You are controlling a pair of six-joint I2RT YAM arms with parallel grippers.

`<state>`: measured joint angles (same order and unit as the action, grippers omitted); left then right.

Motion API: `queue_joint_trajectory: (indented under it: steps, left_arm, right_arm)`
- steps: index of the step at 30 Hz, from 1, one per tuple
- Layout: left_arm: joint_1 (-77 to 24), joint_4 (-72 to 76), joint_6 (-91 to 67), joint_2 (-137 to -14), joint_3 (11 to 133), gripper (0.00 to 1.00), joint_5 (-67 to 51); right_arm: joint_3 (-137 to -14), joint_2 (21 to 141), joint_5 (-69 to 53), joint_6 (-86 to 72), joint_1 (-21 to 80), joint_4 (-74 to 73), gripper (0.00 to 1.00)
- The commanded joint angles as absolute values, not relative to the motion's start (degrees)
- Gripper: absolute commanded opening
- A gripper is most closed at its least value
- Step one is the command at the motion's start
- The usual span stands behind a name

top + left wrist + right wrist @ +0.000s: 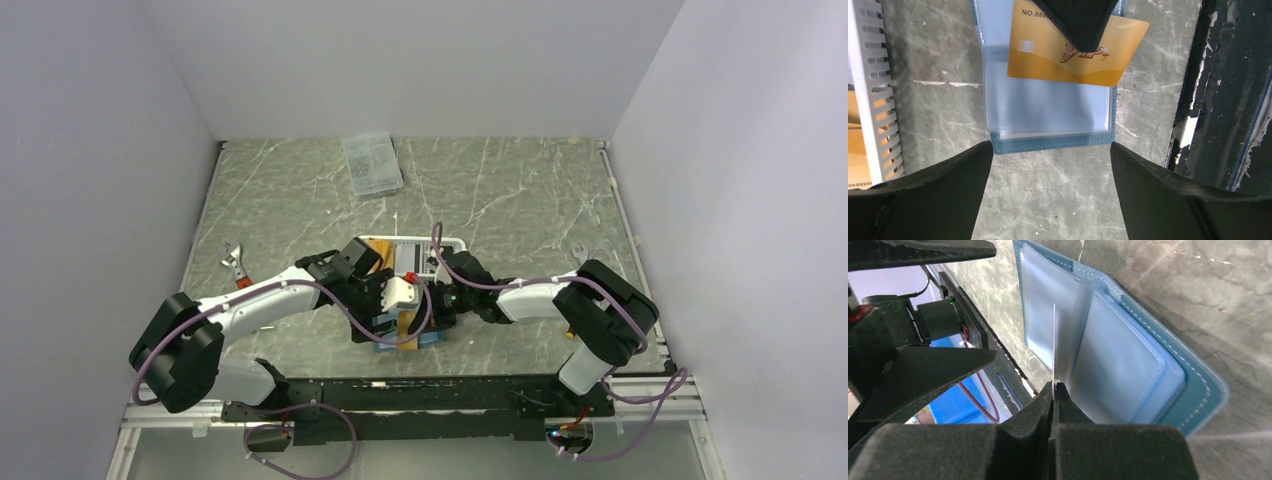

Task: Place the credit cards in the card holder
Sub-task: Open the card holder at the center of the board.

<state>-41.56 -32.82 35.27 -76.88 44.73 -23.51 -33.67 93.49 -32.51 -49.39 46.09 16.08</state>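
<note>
Left wrist: gold card (1048, 57) overlaps the open card holder (1050, 143).

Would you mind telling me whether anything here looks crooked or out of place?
The gold card, pinched by the right gripper, sits crooked over the open card holder. Its edges slant against the holder's, and one corner overhangs the holder's side.
</note>
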Motion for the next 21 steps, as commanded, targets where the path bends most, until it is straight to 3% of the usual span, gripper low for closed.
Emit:
queue_joint_trajectory:
  steps: [1,21]
  left_arm:
    - [-42.5,-28.2,40.3,-77.2,44.4,0.92,-23.8]
    - [-46.2,-20.5,44.4,-78.0,38.0,0.86,-16.9]
  right_arm:
    - [-31.5,89.9,-31.7,-50.5,44.8,19.2,0.0]
    - [-28.2,88.1,-28.2,-51.6,42.0,21.5,0.0]
